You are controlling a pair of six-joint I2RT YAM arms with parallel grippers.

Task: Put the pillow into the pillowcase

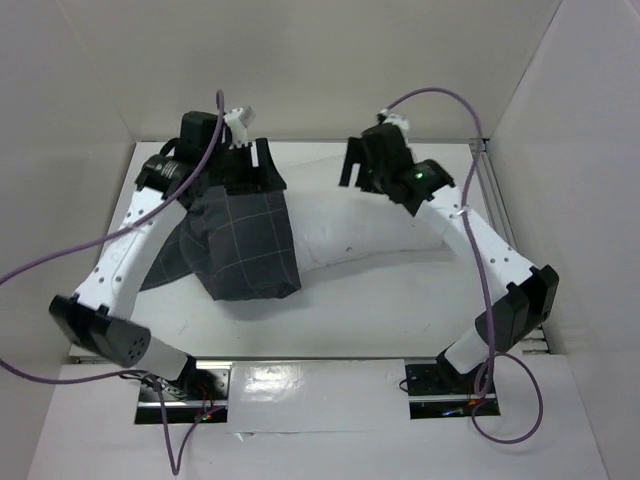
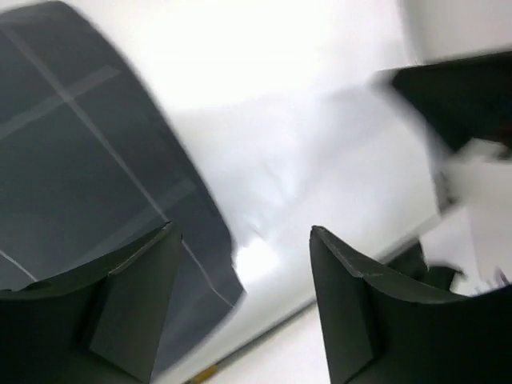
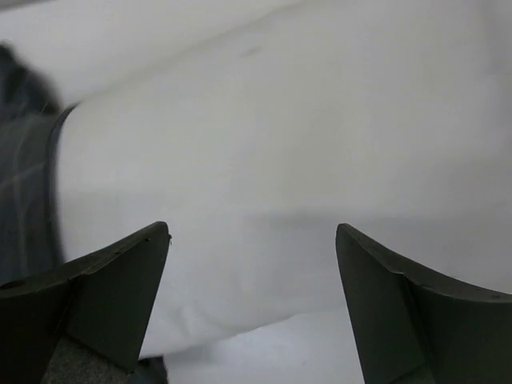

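Across the middle of the counter lies the pillow. Its left end is tucked inside the pillowcase, and most of its length sticks out bare to the right. The left hand hovers over the far edge of the pillowcase with its fingers apart and nothing between them. The right hand hangs above the pillow's far side, likewise spread and empty. As I judge it, the stuffing step is partway done, with only the left part covered. The next move calls for a fresh grip: one hand pinching the open hem of the pillowcase and the other steadying the pillow, so the cloth can be drawn further right along it.
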